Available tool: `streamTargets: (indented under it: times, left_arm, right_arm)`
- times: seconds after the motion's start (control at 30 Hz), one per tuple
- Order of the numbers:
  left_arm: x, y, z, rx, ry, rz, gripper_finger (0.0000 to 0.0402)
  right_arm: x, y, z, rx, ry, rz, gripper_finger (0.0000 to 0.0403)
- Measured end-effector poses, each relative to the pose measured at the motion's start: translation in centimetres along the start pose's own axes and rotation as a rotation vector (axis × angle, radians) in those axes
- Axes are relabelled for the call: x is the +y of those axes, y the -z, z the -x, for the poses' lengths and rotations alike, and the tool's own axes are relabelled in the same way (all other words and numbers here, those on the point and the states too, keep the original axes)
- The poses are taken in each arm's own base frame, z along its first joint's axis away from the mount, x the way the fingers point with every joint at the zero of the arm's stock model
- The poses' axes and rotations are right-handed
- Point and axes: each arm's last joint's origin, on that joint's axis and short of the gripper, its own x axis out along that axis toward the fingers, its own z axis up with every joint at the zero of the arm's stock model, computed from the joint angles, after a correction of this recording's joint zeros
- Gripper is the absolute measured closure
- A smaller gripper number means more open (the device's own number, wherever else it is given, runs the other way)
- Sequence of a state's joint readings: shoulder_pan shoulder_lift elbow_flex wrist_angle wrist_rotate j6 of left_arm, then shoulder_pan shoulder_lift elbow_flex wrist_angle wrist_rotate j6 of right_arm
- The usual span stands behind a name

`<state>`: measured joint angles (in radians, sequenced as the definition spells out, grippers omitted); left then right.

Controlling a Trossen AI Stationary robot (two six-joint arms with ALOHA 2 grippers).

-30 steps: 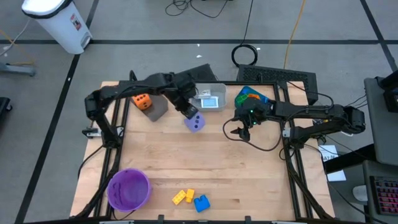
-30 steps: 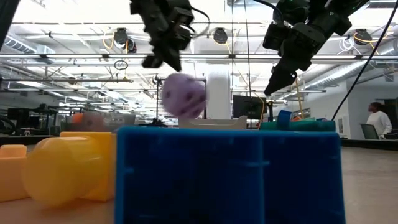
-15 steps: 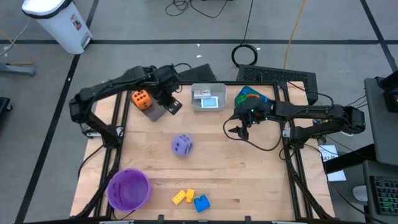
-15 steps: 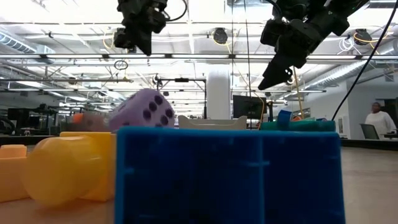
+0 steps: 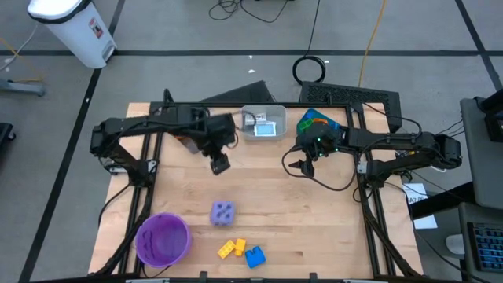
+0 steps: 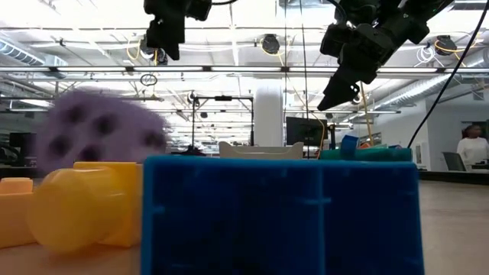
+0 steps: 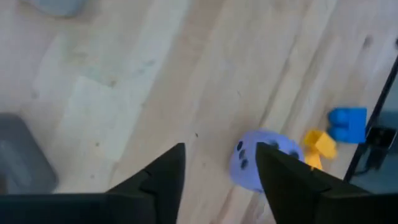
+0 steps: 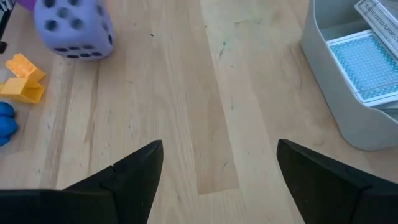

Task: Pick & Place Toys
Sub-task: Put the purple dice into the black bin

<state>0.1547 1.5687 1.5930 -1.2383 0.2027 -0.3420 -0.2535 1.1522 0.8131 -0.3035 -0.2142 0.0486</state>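
The purple dotted die point(image 5: 222, 211) lies on the wooden table toward the near edge, right of the purple bowl; it also shows in the left wrist view point(image 7: 261, 158), the right wrist view point(image 8: 74, 28) and the low view point(image 6: 95, 134). A yellow brick point(image 5: 230, 248) and a blue brick point(image 5: 255, 256) lie by the near edge. My left gripper point(image 5: 218, 163) hangs open and empty over the table, farther back than the die point(image 7: 221, 149). My right gripper point(image 5: 302, 167) hangs open and empty at the mid right point(image 8: 217, 146). The orange die is hidden under my left arm.
A purple round bowl point(image 5: 163, 238) stands at the near left corner. A pale bin point(image 5: 263, 123) with cards and a teal bin point(image 5: 318, 123) with toys stand along the far edge. Bare wood lies between my right gripper and the near edge.
The purple die, just under my left gripper a second ago, has dropped to the table and rolled toward the near edge, stopping beside the bowl. My left gripper swung toward the left edge, then came toward the near edge. My right gripper has kept still.
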Motion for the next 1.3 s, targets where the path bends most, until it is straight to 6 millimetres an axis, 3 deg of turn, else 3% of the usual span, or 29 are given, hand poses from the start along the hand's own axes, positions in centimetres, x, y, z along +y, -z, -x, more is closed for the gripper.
streamTargets:
  times: [0.3,0.5,0.63,0.97,1.3]
  left_arm:
    - [-3.9,2.8,-0.8,0.158,0.042,-0.096,0.0146]
    - [-6.7,4.9,-1.1,0.25,0.087,-0.069,0.0136]
    - [-8.9,6.7,-1.3,0.276,0.082,-0.058,0.0135]
    - [-12.4,9.7,-1.5,0.312,0.075,0.093,0.0135]
    - [-13.9,11.0,-1.9,0.215,0.012,0.034,0.0135]
  right_arm:
    - [0.0,0.0,0.0,0.0,0.0,0.031,0.0099]
    - [0.0,0.0,0.0,0.0,-0.005,0.035,0.0099]
    - [0.4,-0.1,0.0,-0.007,-0.1,0.039,0.0099]
    - [3.3,-0.6,-0.4,-0.074,-0.192,0.181,0.0099]
    - [6.2,-0.4,-0.5,-0.103,-0.202,0.252,0.0099]
